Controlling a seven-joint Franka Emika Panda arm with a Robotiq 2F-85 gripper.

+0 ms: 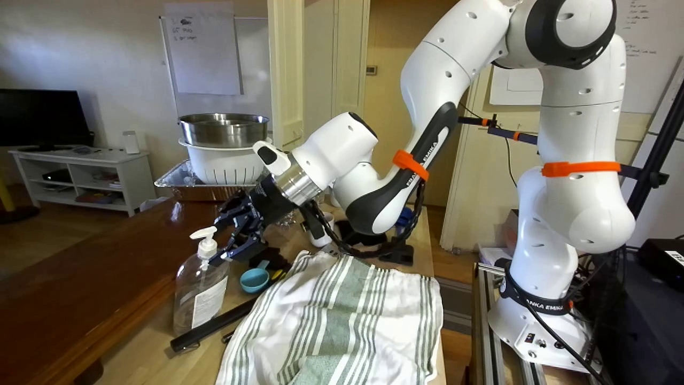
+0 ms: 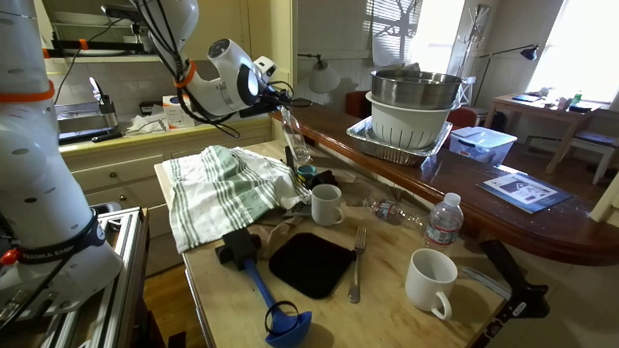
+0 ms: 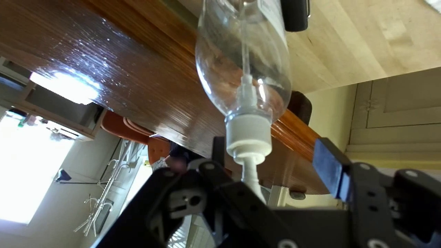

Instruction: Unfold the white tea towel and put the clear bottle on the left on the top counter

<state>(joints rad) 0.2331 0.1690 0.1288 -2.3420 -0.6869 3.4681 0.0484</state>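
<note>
The clear bottle [image 1: 200,294] stands on the tan wooden surface beside the raised edge of the top counter [image 1: 80,283]. It also shows in an exterior view [image 2: 294,137]. My gripper [image 1: 218,241] is open at the bottle's pump head. In the wrist view the bottle [image 3: 243,62] hangs inverted in the picture, with its white pump neck between my spread fingers [image 3: 272,162], nearer the left one. A gap shows to the right finger. The white tea towel [image 1: 331,321] lies spread with some wrinkles on the tan surface, also in an exterior view [image 2: 227,179].
A black-handled tool [image 1: 214,324] and a teal scoop [image 1: 254,279] lie beside the bottle. A steel pot [image 2: 416,89] and white colander [image 2: 408,126] stand in a foil tray on the counter. Mugs [image 2: 326,205], a blue ladle [image 2: 290,328] and water bottles [image 2: 442,224] stand farther along.
</note>
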